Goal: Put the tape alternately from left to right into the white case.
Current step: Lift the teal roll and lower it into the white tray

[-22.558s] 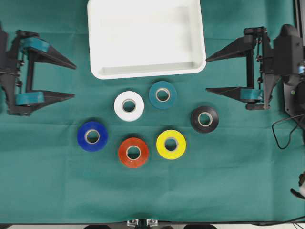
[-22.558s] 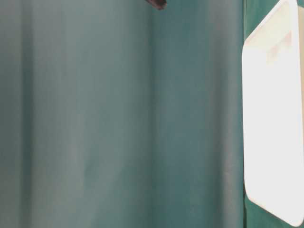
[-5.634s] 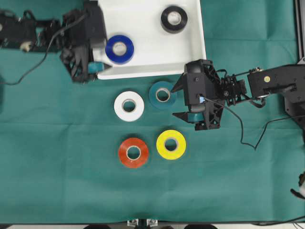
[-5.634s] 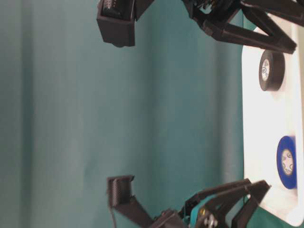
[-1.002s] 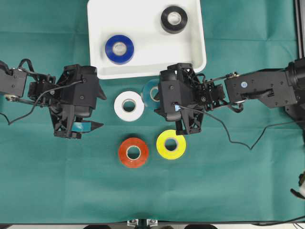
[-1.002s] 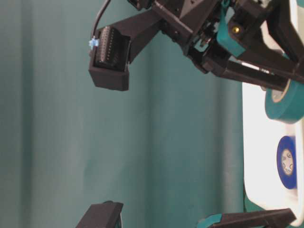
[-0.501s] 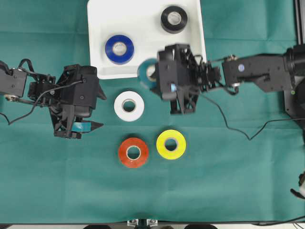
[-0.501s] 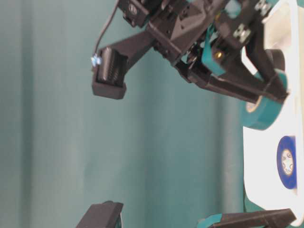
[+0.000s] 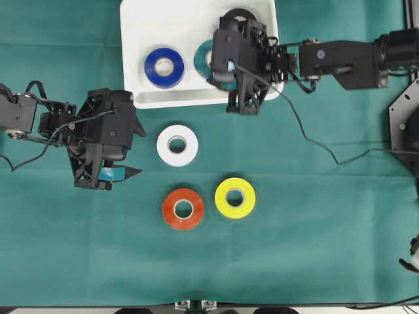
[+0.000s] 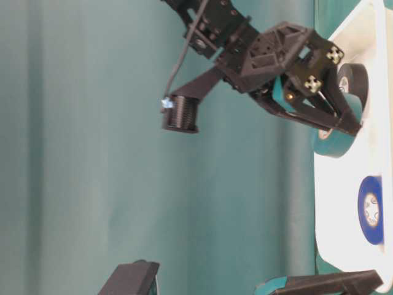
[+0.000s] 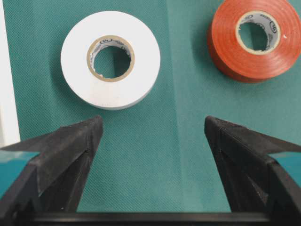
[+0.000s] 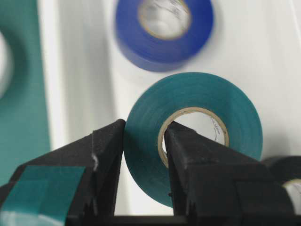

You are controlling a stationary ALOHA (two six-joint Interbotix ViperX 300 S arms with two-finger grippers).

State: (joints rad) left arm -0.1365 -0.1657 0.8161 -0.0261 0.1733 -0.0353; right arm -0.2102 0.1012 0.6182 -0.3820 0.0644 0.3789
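Observation:
The white case [image 9: 157,29] lies at the top of the green cloth and holds a blue roll [image 9: 163,67] and a black roll [image 9: 239,13], the black one partly hidden by the right arm. My right gripper [image 12: 145,129] is shut on the teal roll's [image 12: 202,94] wall, one finger in its core, holding it over the case's [image 12: 80,70] floor beside the blue roll [image 12: 164,33]. White [image 9: 177,145], red [image 9: 183,209] and yellow [image 9: 235,197] rolls lie on the cloth. My left gripper [image 11: 154,127] stands open just short of the white roll [image 11: 110,60].
In the table-level view the teal roll [image 10: 334,144] hangs at the case's edge [image 10: 344,246], below the black roll [image 10: 356,77]. The red roll [image 11: 254,37] lies to the right of the left gripper's line. The right arm's cable trails over the cloth [image 9: 314,137].
The right gripper has carried the teal roll from the cloth up over the case's front rim to a spot beside the blue roll. The left arm has come down near the white roll.

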